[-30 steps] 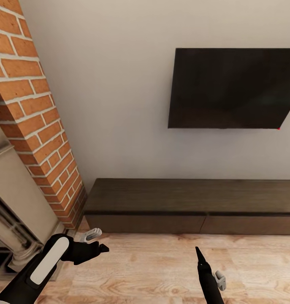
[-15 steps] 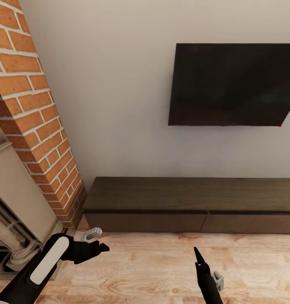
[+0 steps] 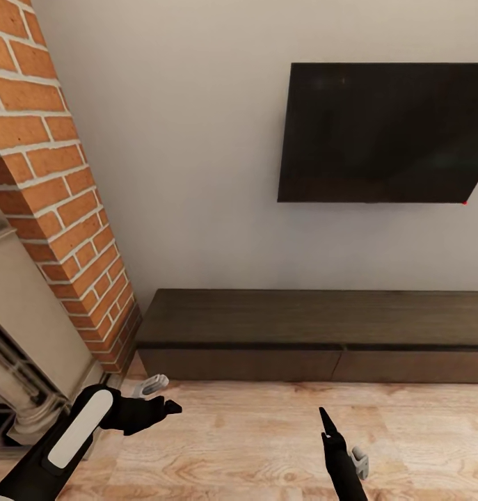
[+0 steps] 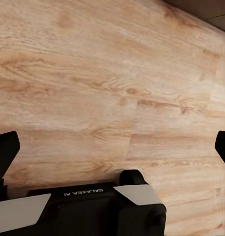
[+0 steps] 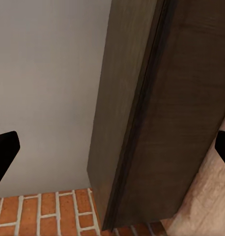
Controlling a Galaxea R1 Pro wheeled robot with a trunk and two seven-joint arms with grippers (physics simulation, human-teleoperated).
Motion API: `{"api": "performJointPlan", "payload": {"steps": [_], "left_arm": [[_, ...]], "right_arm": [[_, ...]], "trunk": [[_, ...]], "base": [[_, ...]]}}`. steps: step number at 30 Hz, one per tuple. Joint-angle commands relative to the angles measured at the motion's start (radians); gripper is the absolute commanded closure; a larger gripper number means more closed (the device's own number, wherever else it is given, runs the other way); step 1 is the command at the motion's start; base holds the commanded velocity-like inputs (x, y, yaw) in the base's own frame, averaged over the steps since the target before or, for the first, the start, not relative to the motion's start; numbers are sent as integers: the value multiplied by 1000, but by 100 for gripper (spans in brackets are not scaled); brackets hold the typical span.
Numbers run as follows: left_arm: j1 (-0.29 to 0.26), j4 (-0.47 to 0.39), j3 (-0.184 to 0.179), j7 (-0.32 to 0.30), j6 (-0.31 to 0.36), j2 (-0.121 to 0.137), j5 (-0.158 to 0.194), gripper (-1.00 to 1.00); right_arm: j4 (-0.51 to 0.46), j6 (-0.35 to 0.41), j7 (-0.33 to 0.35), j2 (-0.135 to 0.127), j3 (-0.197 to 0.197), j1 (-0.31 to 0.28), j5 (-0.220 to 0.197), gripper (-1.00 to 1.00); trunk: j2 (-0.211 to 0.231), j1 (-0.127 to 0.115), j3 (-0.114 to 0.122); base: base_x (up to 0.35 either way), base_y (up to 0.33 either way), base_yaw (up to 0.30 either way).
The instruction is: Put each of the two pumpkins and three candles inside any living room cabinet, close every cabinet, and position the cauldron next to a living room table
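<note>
**Both arms low before the closed cabinet**

Left gripper (image 4: 112, 147) hangs spread wide over wood floor (image 3: 252, 438). Right gripper (image 5: 112, 147), jaws apart, faces the cabinet (image 3: 315, 334) just ahead, drawers closed. Beyond, television (image 3: 385, 132); brick column (image 3: 51, 181) left.

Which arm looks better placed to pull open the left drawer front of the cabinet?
Probably the left gripper: it sits open, below the cabinet's left drawer front; the right gripper is nearer the seam.

Slight downward camera tilt
</note>
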Motion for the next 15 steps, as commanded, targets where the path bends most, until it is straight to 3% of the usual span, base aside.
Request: {"api": "performJointPlan", "payload": {"steps": [1,11,15], "left_arm": [[-1,0,-2,10,0,1,13,-100],[-1,0,-2,10,0,11,18,-100],[-1,-1,-4,9,0,28,52,-100]], "right_arm": [[0,-6,2,-1,8,-1,-8,-100],[0,-6,2,-1,8,-1,-8,-100],[0,-6,2,-1,8,-1,-8,-100]], "trunk": [[-8,4,-4],[-78,42,-35],[-106,58,-48]], "base": [[0,0,0],[0,0,0],[0,0,0]]}}
